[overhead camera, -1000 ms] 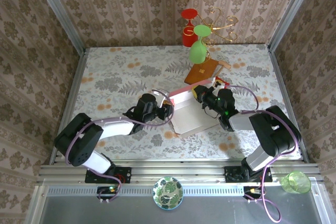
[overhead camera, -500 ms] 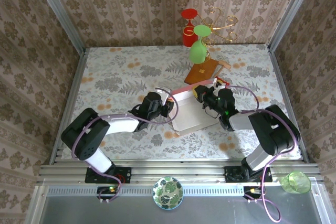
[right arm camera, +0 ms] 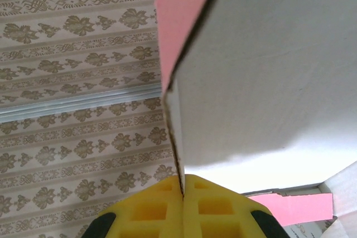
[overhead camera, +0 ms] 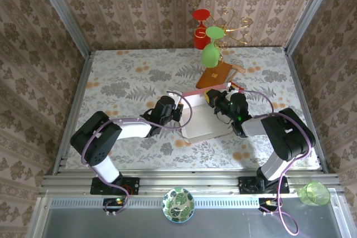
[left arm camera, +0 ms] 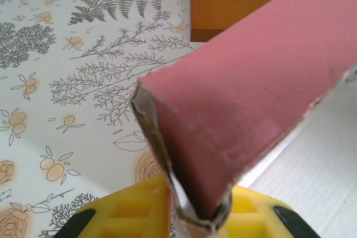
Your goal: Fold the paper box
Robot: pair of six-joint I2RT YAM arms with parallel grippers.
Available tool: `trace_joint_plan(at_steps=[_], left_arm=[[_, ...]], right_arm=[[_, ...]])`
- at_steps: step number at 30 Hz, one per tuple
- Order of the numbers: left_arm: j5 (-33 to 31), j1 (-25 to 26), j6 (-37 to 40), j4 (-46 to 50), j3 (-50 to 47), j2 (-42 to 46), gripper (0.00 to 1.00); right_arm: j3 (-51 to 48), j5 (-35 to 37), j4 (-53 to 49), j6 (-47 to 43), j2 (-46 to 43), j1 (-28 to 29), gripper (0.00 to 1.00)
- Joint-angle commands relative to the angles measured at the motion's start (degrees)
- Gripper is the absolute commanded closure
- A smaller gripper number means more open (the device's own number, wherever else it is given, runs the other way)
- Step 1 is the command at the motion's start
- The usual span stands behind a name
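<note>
Left hand [left arm camera: 195,213] and right hand [right arm camera: 183,200] seemingly pinching paper box [overhead camera: 204,121], floral table [overhead camera: 122,77], wallpapered walls [overhead camera: 139,4]

— Arms?
— I note left arm [overhead camera: 125,132] and right arm [overhead camera: 261,128]: black joint housings, white links, lilac cables [overhead camera: 261,93] looping.
— Fingers?
— Yellow grid-moulded pads [left arm camera: 131,215], black corners.
</note>
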State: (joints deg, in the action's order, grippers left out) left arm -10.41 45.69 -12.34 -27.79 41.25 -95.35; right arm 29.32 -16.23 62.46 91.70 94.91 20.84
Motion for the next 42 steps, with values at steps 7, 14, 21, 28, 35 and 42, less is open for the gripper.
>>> trace_joint_plan(at_steps=[7,14,21,28,35,42], left_arm=[[-6.3,2.6,2.4,5.3,5.1,-3.3,1.0],[-9.1,3.9,4.4,6.6,5.8,-3.8,1.0],[-10.1,4.2,5.5,7.2,6.2,-3.9,1.0],[-10.8,4.4,5.7,7.4,6.5,-3.7,1.0],[-9.2,4.3,5.3,7.2,6.7,-3.9,0.96],[-9.4,4.0,6.4,7.8,7.5,-5.9,0.85]], right_arm=[[1.2,1.1,-1.4,0.6,1.1,1.0,1.0],[1.4,6.9,0.7,3.7,0.7,2.7,0.71],[3.0,9.9,-3.0,4.5,-0.5,4.0,0.65],[2.6,10.9,-5.1,4.4,-0.7,4.0,0.81],[0.9,10.0,-7.7,2.6,-0.8,3.9,1.0],[0.3,8.3,-5.6,2.3,1.2,3.7,1.0]])
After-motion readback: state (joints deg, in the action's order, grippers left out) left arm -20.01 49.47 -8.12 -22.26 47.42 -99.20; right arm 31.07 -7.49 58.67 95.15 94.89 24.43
